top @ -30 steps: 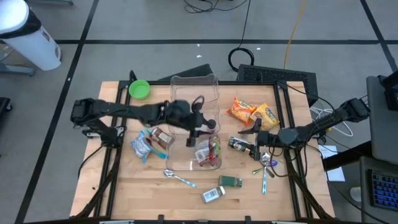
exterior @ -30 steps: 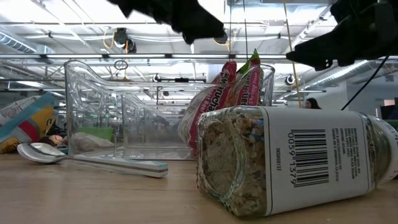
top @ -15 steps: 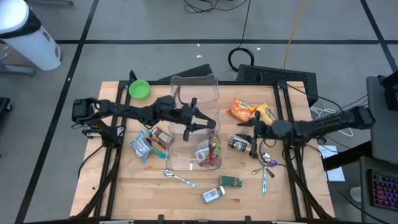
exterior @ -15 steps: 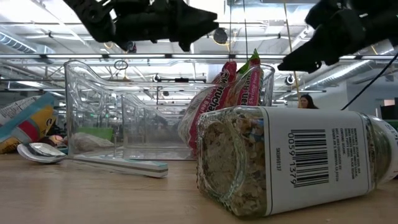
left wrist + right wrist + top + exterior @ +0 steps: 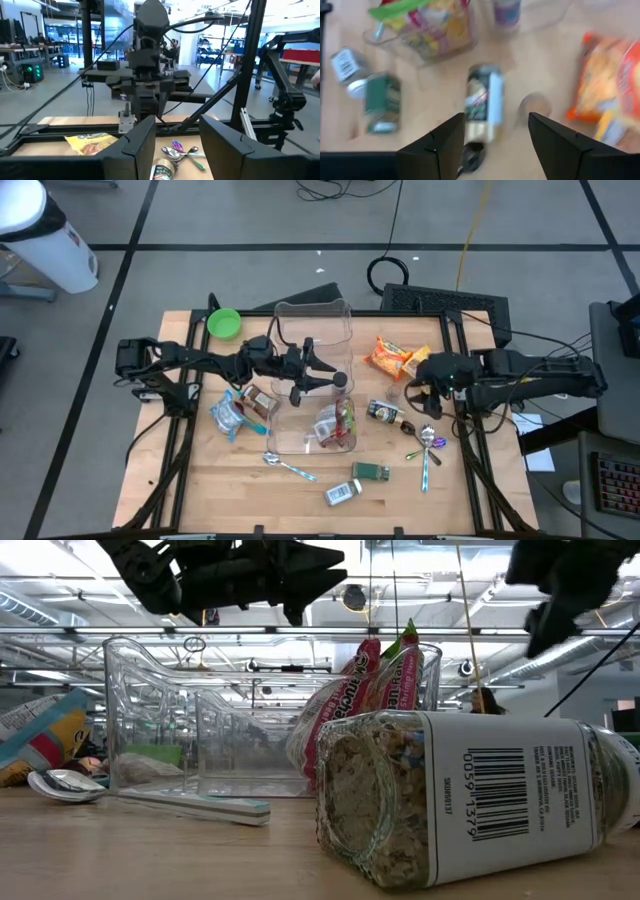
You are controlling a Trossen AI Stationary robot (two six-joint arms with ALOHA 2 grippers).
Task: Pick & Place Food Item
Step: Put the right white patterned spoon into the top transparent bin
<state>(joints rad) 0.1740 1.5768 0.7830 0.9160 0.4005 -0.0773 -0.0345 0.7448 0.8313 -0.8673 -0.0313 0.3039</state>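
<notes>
Two spice jars lie nearest the front edge: a clear one with a barcode label (image 5: 342, 492) and a green one (image 5: 372, 471), both on their sides, well apart from either of my grippers. A spoon (image 5: 285, 465) lies just left of them, and more spoons (image 5: 428, 440) are bunched at the right.

Next back, the clear bin (image 5: 283, 330) runs down the table's middle. Snack packets (image 5: 336, 424) sit in its near end, so I judge the bin is the drop spot and part of the job is done. Loose packets (image 5: 240, 410) lie just outside its left wall.

My left gripper (image 5: 177, 132) hangs above the bin's middle, fingers spread, nothing between them. It looks released and parked high so it clears the bin walls.

My right gripper (image 5: 496, 127) hovers over a small dark jar (image 5: 485, 100) lying on its side just right of the bin. Fingers are apart, nothing held, not touching the jar. I take this jar as the likely next pick, since I am pointed down at it. It is round and on its side, so it may roll when squeezed. The spoons lie close beside it, and the bin wall stands between it and the drop spot, so I would have to lift over.

Farther back, an orange packet (image 5: 386, 357) and a yellow one (image 5: 430, 365) lie flat and touching. A green bowl (image 5: 224, 323) sits at the far left corner.
</notes>
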